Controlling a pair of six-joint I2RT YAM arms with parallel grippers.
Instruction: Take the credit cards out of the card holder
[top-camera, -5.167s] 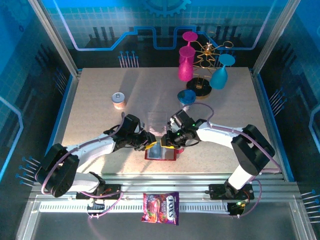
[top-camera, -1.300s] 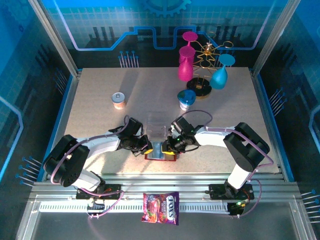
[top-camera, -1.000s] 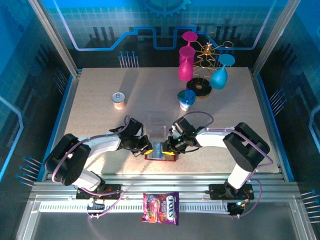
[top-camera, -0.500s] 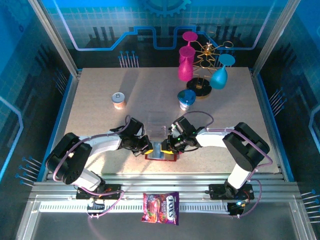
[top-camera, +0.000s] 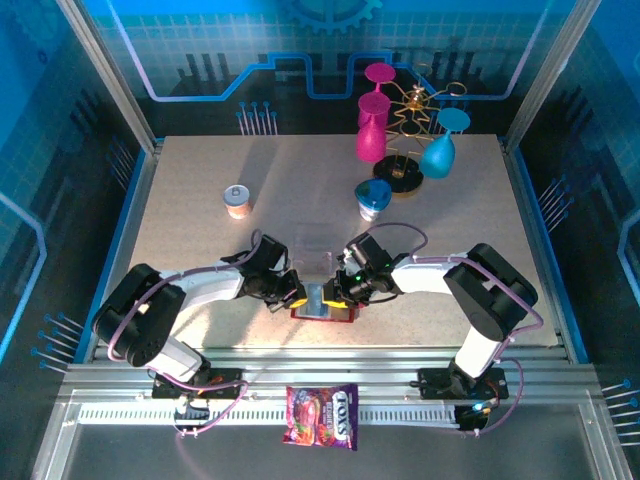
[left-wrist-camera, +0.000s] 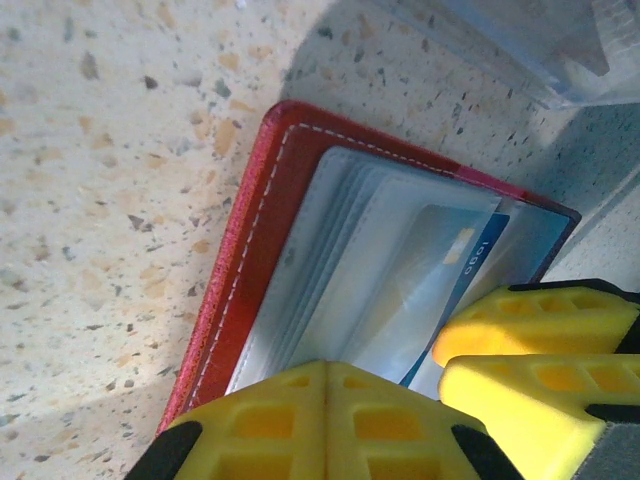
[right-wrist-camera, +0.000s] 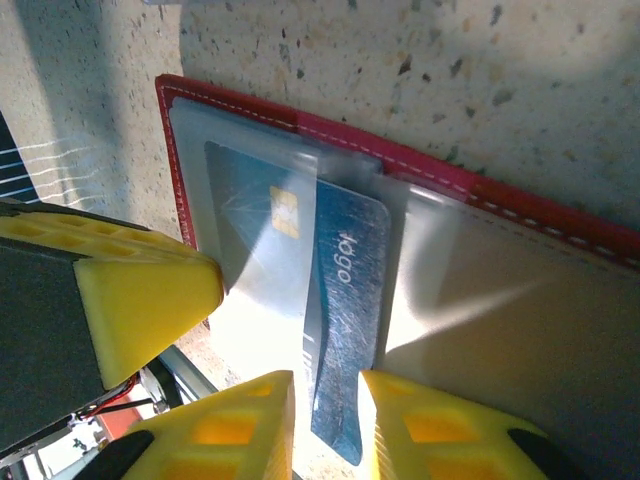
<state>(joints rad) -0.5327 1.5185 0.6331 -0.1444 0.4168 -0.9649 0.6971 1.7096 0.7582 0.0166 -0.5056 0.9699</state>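
The dark red card holder (top-camera: 325, 314) lies open near the table's front edge, its red cover (left-wrist-camera: 255, 230) and clear pockets facing up. A dark blue credit card (right-wrist-camera: 350, 290) marked "logo" sticks partly out of a pocket; it is a blue strip (left-wrist-camera: 480, 265) in the left wrist view. My right gripper (right-wrist-camera: 327, 392) has its jaws a little apart around the card's bowed free end. My left gripper (left-wrist-camera: 325, 372) is shut with nothing between its fingers, and its tips rest on the pockets' edge. Both grippers (top-camera: 293, 296) (top-camera: 340, 294) meet over the holder.
A clear acrylic tray (top-camera: 314, 248) stands just behind the holder. A small can (top-camera: 237, 200) is at the back left. A gold rack with pink and blue goblets (top-camera: 405, 135) is at the back right, a white tub with a blue top (top-camera: 373, 195) beside it. A candy bag (top-camera: 322, 415) lies on the front rail.
Since five seconds ago both arms have dropped lower and closed in on the card holder. Over the last second almost nothing has moved.
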